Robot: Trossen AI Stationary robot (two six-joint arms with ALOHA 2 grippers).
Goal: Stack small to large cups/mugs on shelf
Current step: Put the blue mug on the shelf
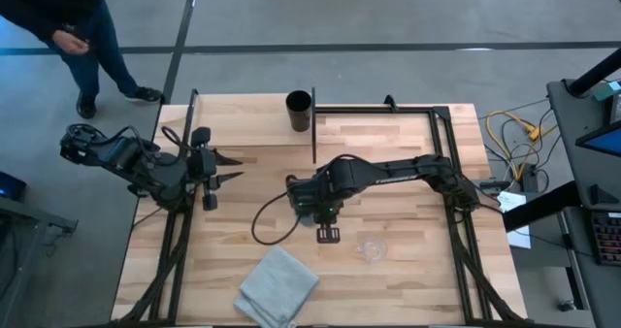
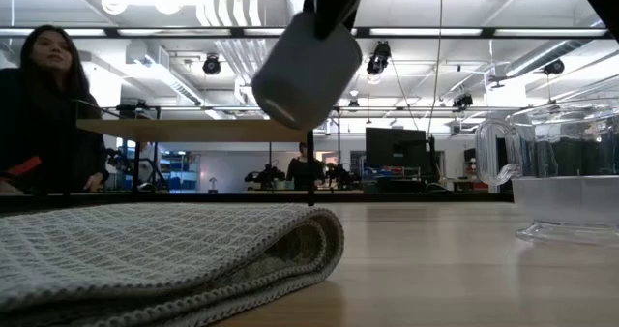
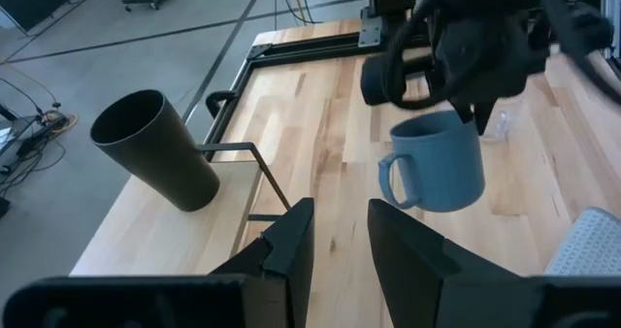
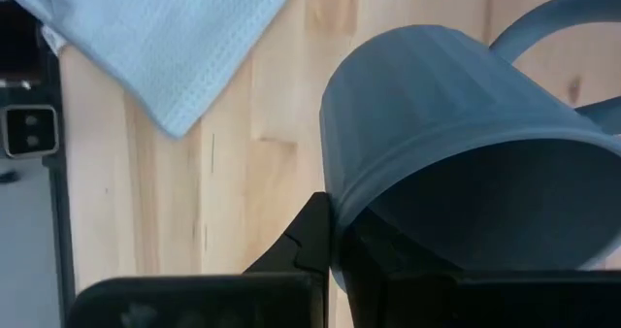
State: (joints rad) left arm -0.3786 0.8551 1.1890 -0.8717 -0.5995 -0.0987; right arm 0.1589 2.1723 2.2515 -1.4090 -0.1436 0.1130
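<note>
My right gripper point(image 3: 475, 110) is shut on the blue-grey handled mug point(image 3: 437, 163) and holds it in the air over the middle of the table; in the high view my right arm point(image 1: 320, 197) hides the mug. The clear glass cup point(image 1: 372, 248) stands on the table near the right gripper. The black cup point(image 1: 299, 112) stands upright at the far edge beside the shelf's right upright point(image 1: 313, 124). The pale shelf board point(image 2: 184, 130) is raised above the tabletop. My left gripper point(image 3: 340, 231) is open and empty at the table's left point(image 1: 231, 168). My right gripper holds the mug by its rim point(image 4: 340, 207), with one finger point(image 4: 310, 241) outside the wall and the other inside the opening. The fingers come from above. The mug point(image 2: 305, 71) hangs tilted below them, clear of the table, with its handle point(image 3: 396, 178) sticking out sideways.
A folded grey cloth point(image 1: 278, 287) lies near the table's front edge. A black metal frame point(image 1: 388, 109) runs along the far right of the table. A person point(image 1: 68, 27) stands beyond the table's far left corner.
</note>
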